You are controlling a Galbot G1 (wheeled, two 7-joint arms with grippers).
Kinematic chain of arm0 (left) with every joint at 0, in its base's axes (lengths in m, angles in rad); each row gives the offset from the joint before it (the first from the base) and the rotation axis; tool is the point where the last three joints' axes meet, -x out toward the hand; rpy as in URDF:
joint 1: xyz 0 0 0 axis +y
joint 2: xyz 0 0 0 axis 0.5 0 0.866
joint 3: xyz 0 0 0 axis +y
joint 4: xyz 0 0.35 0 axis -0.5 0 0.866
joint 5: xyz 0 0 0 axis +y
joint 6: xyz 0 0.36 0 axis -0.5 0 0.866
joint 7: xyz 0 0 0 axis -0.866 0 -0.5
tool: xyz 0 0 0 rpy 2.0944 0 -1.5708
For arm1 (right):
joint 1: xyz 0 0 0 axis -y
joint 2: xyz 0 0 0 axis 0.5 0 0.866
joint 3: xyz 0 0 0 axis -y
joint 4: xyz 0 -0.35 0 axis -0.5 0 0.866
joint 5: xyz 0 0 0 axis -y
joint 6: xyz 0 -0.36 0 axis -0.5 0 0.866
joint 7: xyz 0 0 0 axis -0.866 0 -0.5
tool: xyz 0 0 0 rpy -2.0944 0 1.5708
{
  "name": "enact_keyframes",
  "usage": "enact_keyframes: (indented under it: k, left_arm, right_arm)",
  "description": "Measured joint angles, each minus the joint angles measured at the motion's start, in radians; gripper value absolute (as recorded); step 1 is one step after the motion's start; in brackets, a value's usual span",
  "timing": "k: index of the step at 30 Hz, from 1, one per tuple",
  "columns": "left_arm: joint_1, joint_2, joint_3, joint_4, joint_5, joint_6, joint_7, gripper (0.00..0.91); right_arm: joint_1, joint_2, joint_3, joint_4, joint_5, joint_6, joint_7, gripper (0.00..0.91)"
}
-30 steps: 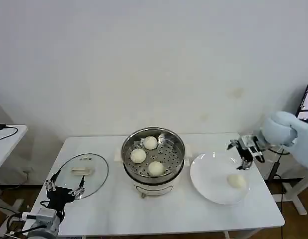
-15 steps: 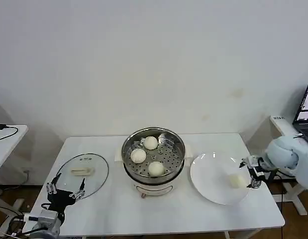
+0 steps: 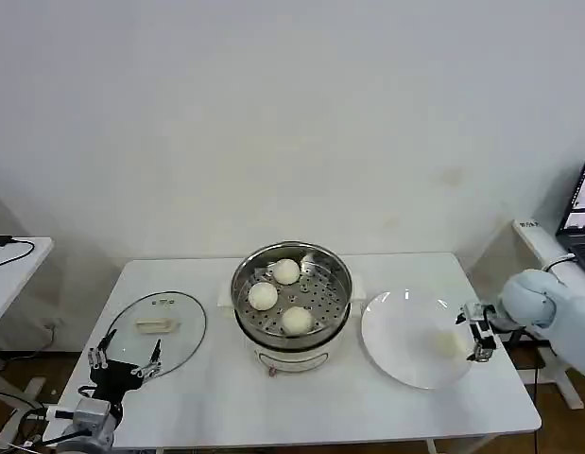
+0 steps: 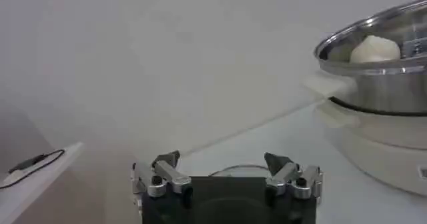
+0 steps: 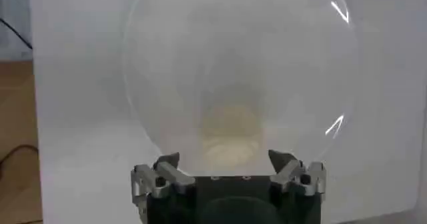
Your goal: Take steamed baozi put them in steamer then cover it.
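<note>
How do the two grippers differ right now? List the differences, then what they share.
The right gripper is at the plate's far right edge, its open fingers reaching in toward the last baozi; the left gripper sits at the table's near-left corner by the glass lid, touching nothing. The right gripper points down at the plate; the left points across the table toward the steamer. Both are open and empty.

White table (image 3: 226, 397) (steamer (image 3: 291, 333), plate (image 3: 396, 355), lid (image 3: 160, 322))

High head view; low, close wrist views
</note>
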Motion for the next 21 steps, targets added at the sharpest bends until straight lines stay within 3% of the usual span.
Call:
enact_keyframes:
  k: [16,17,21]
  left_arm:
    - [0.005,-0.003,-0.005,0.000,0.001,0.000,0.001,0.907]
    - [0.005,-0.003,-0.005,0.000,0.001,0.000,0.001,0.907]
    - [0.004,-0.004,-0.005,0.001,0.001,0.000,0.001,0.907]
  right_arm:
    - [-0.015,0.064,0.004,-0.072,0.003,-0.007,0.010,0.907]
    - [-0.016,0.067,0.004,-0.074,0.003,-0.008,0.010,0.836]
    - [-0.017,0.077,0.005,-0.085,0.000,-0.012,0.015,0.776]
